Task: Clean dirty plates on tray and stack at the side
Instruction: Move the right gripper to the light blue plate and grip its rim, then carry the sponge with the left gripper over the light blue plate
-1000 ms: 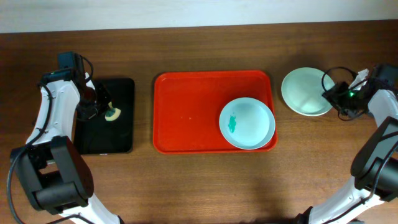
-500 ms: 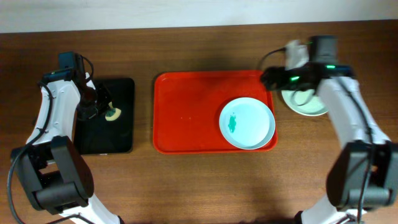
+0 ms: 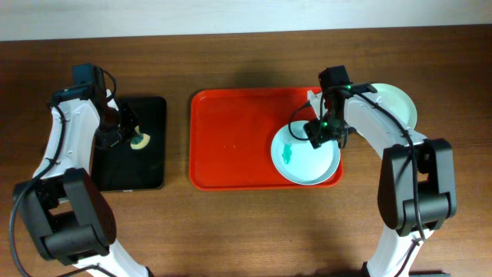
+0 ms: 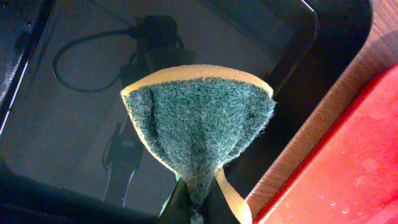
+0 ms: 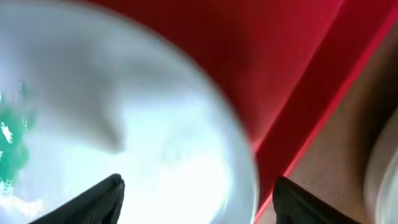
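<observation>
**Right wrist view blurred, and much cut off at the edges**

The whole right wrist view is smeared. Of the right gripper (image 5: 196,202) only two dark fingertips (image 5: 106,196) show, at the bottom edge. The dirty plate (image 5: 124,112) beneath them runs off the left and bottom edges, and its teal smear (image 5: 11,140), left of the fingers, is cut by the frame. Right of the gripper, the side plate (image 5: 384,168) is a pale sliver. Overhead, the right arm (image 3: 377,123) covers the part of it nearest the gripper, and one plate or a stack cannot be told. In the left wrist view the sponge (image 4: 199,124) hides the left gripper (image 4: 194,206) but for a dark sliver. The black tray (image 4: 62,124) beyond it and the red tray (image 4: 348,168) to its right are cropped
</observation>
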